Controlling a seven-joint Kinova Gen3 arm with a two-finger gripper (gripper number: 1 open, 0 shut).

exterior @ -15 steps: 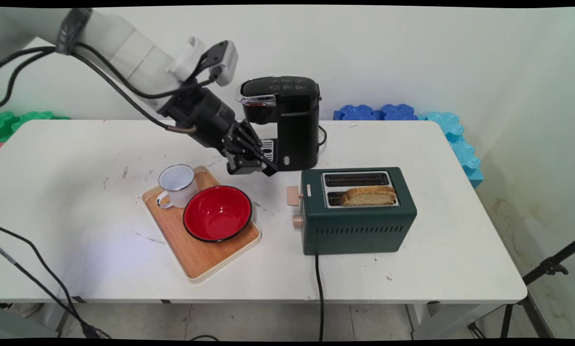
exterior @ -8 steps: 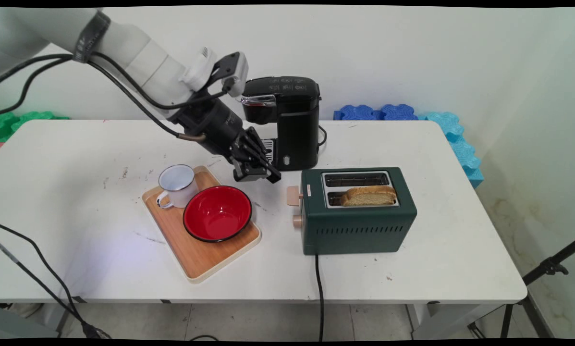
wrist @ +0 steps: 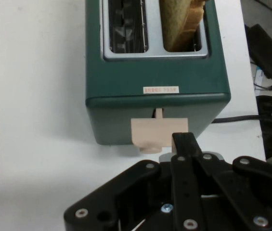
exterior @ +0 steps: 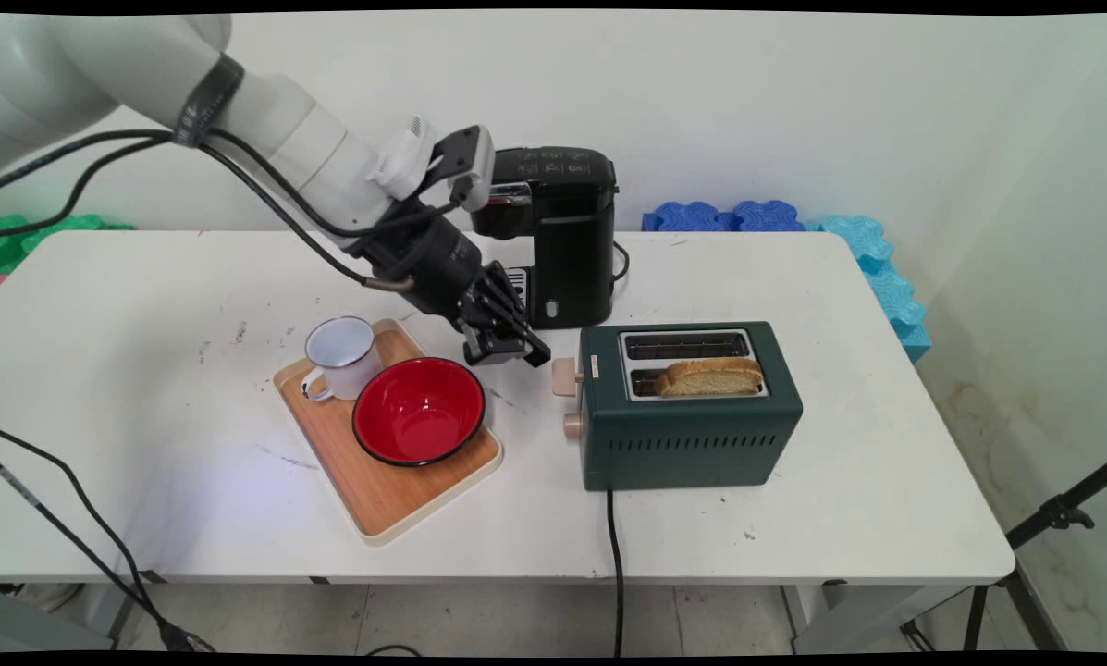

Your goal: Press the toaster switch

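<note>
A dark green two-slot toaster point(exterior: 692, 435) stands right of the table's middle, with a slice of bread point(exterior: 710, 377) sticking up from its near slot. A beige lever point(exterior: 567, 376) and a small knob point(exterior: 571, 425) project from its left end. My gripper point(exterior: 527, 354) is shut, holds nothing, and hangs just left of the lever, slightly above it. In the hand view the toaster point(wrist: 157, 103) fills the top, the bread point(wrist: 181, 24) shows in the right slot, and the gripper point(wrist: 184, 142) has its tip right below the lever point(wrist: 157, 132).
A black coffee machine point(exterior: 562, 240) stands just behind the gripper. Left of it lies a wooden tray point(exterior: 396, 504) bearing a white enamel mug point(exterior: 340, 356) and a red bowl point(exterior: 419, 410). The toaster's black cord point(exterior: 616, 564) runs off the near edge. Blue foam blocks point(exterior: 729, 215) line the wall.
The arm has carried the shut gripper rightward and downward, from in front of the coffee machine to beside the toaster's lever. Nothing on the table has moved.
</note>
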